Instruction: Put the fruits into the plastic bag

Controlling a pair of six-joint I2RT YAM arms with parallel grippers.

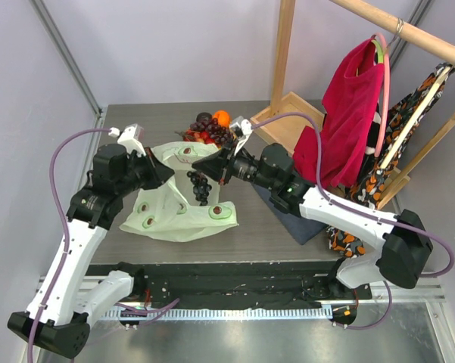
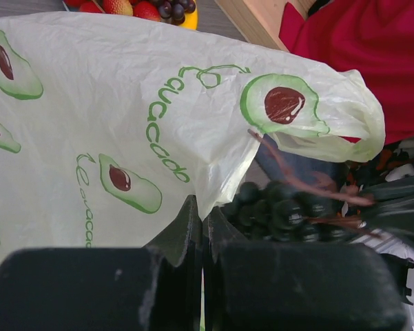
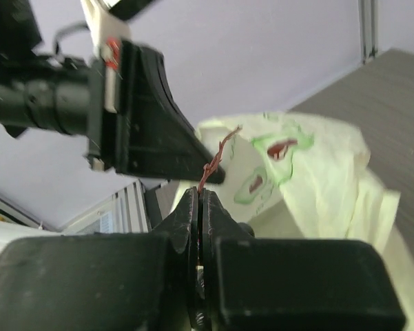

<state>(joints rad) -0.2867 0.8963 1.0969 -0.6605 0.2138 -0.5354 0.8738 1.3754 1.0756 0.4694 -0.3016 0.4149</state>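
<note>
The pale green plastic bag [image 1: 174,215] lies on the table, its top edge lifted. My left gripper [image 1: 165,172] is shut on that edge, with the plastic pinched between the fingertips in the left wrist view [image 2: 203,215]. My right gripper [image 1: 199,168] is shut on the thin brown stem [image 3: 217,157] of the dark purple grape bunch [image 1: 201,189], which hangs over the bag beside the lifted edge. The grapes [image 2: 282,210] show right next to the bag's edge [image 2: 220,186]. The other fruits [image 1: 210,130], with an orange [image 1: 222,117], lie in a pile behind the bag.
A wooden rack [image 1: 282,60] stands at the back right with a red cloth [image 1: 352,113] and a patterned cloth [image 1: 409,121] hung on it. A dark blue-grey cloth [image 1: 299,223] lies on the table under the right arm.
</note>
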